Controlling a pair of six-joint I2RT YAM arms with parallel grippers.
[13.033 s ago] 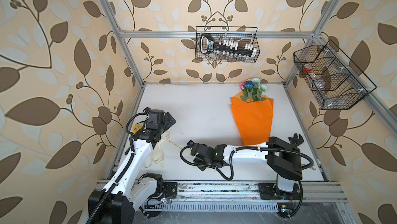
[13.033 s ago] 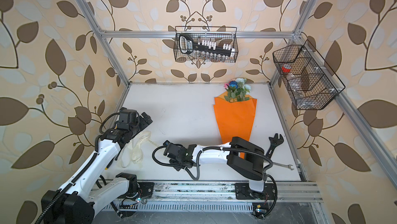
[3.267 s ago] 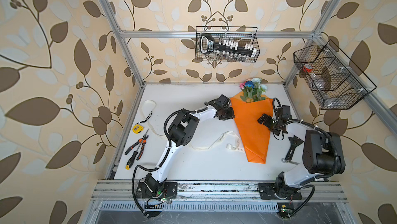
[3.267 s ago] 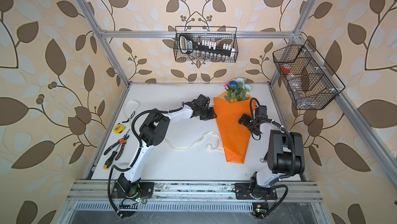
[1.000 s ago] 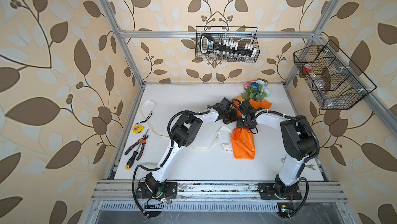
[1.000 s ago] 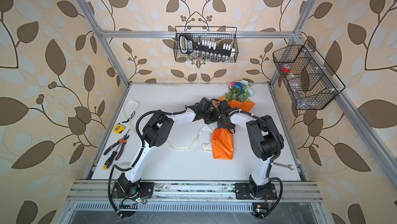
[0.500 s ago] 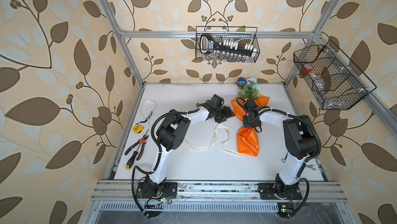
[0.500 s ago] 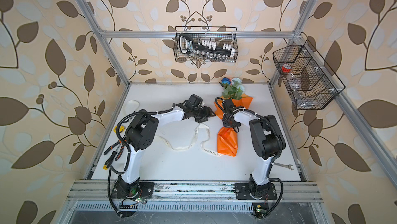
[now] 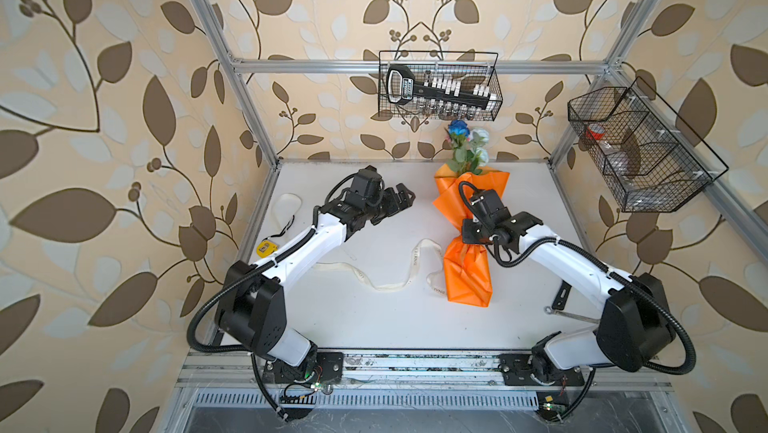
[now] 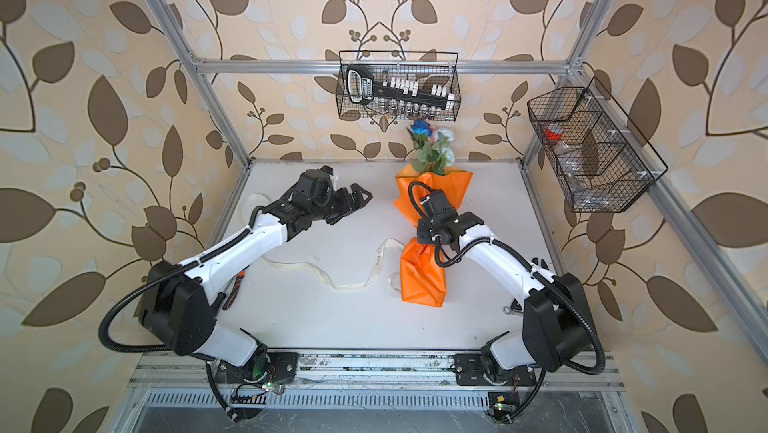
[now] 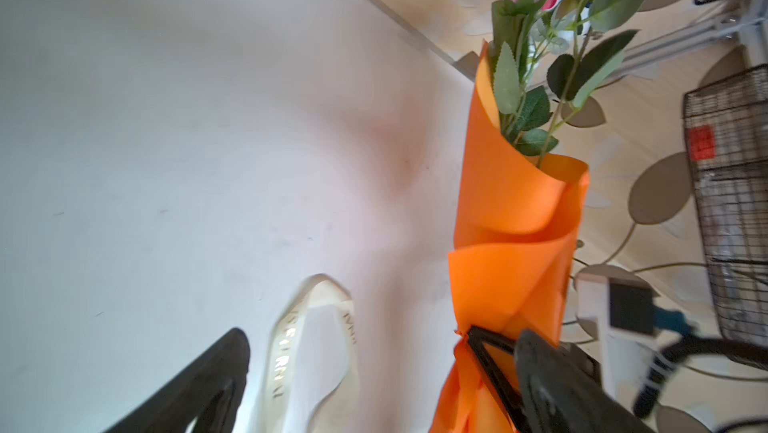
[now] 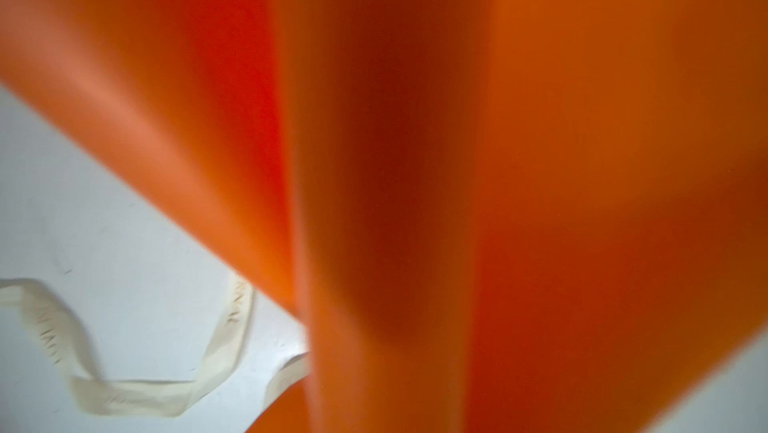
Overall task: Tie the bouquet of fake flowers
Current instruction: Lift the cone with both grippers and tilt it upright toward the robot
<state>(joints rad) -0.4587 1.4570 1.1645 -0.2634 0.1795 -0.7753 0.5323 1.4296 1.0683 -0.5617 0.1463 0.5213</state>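
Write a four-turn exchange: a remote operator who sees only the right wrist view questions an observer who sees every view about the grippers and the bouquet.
Operator: My view is mostly orange blur. Is my gripper gripping anything?
Observer: Yes. The right gripper is shut on the bouquet of fake flowers at its pinched waist.
Operator: And the other arm?
Observer: The left gripper is open, to the bouquet's left in both top views, not touching it.
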